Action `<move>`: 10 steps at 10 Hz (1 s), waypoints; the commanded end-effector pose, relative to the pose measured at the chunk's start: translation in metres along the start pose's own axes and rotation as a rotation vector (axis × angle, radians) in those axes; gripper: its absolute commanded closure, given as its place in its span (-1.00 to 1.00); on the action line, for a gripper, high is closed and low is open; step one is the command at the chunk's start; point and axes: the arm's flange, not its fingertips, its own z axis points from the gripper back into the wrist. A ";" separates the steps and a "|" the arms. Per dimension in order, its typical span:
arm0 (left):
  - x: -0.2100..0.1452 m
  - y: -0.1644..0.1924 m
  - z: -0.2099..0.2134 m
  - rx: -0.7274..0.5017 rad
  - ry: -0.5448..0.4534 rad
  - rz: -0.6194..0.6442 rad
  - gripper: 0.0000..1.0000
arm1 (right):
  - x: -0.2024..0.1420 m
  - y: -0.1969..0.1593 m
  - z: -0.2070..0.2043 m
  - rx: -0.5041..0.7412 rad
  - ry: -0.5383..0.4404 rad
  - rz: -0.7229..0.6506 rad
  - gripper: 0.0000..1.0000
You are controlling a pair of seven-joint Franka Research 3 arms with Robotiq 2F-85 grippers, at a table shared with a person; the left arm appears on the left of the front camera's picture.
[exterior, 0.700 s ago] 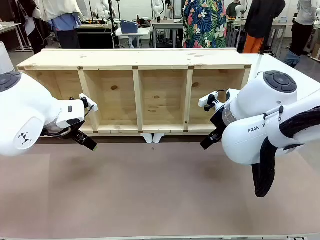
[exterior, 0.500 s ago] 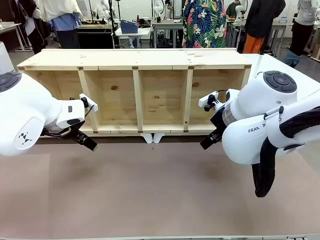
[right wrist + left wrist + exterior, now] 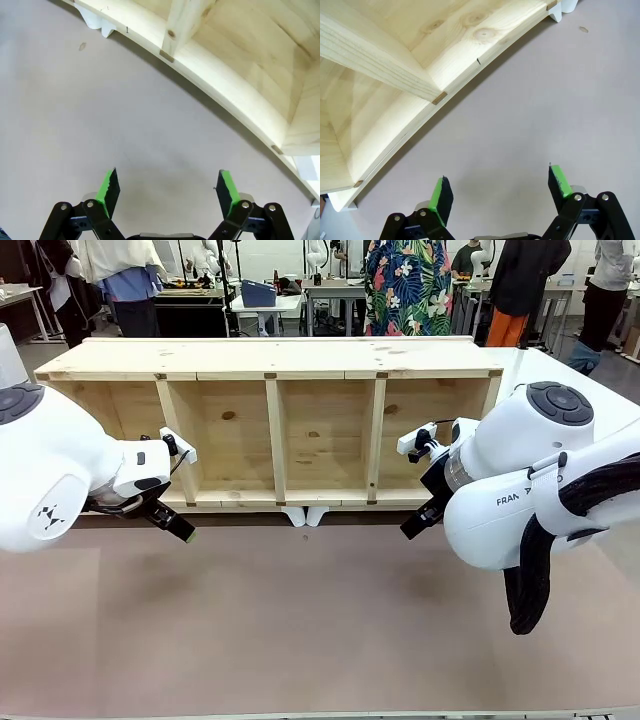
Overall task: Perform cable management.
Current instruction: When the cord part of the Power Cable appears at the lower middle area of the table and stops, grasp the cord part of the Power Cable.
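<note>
across the far half of the desk (image 3: 320,640), a long wooden shelf unit (image 3: 275,430) is lying on its side with four open compartments facing the near edge, and two small white feet (image 3: 305,516) are poking out under the middle of its near rail. at the left, the left end effector (image 3: 176,527) is hanging just in front of the leftmost compartment, angling down and to the right over the desk. its fingers are standing spread wide apart, with their green pads (image 3: 440,192) facing each other across plain desk surface. at the right, the right end effector (image 3: 415,524) is hanging in front of the rightmost compartment, angling down and to the left, and its fingers are likewise standing spread wide, pinching nothing. a black braided hose (image 3: 530,570) is looping down the right arm. beyond the shelf, a person (image 3: 405,285) in a floral garment is standing at the far side.
</note>
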 end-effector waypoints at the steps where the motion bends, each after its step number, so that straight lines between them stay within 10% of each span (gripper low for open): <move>1: 0.000 0.002 0.000 0.000 0.000 0.004 -1.00 | 0.000 0.000 0.000 0.000 0.000 -0.001 -1.00; 10: -0.008 -0.006 0.034 0.040 -0.025 -0.010 -1.00 | -0.010 0.002 0.032 -0.024 -0.011 -0.047 -1.00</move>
